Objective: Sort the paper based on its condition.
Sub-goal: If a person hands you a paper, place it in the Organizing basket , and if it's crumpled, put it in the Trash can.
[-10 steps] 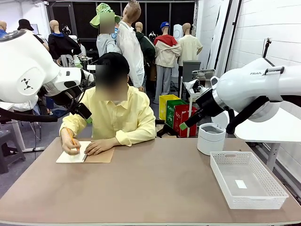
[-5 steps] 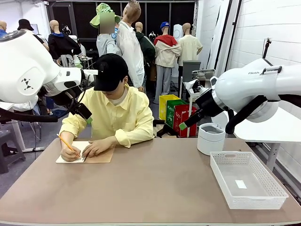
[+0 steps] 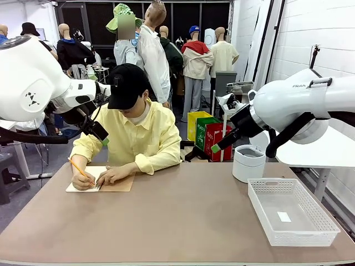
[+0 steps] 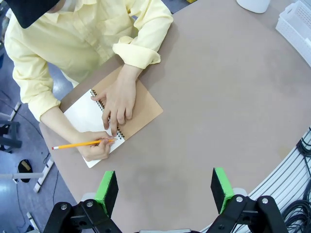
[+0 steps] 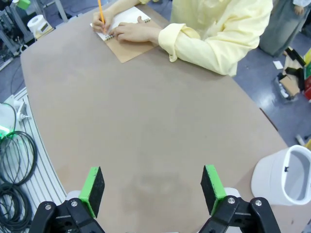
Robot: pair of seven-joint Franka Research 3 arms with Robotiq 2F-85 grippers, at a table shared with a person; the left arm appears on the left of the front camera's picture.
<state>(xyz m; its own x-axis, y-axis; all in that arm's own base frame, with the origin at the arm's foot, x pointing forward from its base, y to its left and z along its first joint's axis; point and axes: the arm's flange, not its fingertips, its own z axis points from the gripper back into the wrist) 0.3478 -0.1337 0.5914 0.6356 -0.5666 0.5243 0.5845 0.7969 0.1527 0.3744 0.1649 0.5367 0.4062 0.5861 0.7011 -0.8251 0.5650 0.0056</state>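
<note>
My left hand [image 4: 164, 190] and right hand [image 5: 152, 190] hang released, empty. The person [image 3: 138, 138] writes in a notebook [image 4: 143, 104]; I judge sorting awaits a loose sheet on the tabletop [image 3: 183, 221].

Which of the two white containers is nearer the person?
The round tub, standing behind the latticed basket, which sits toward the robot's edge.

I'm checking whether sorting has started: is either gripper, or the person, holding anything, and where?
The left gripper and right gripper hang open and empty. The person's hand grips an orange pencil near its tip.
</note>
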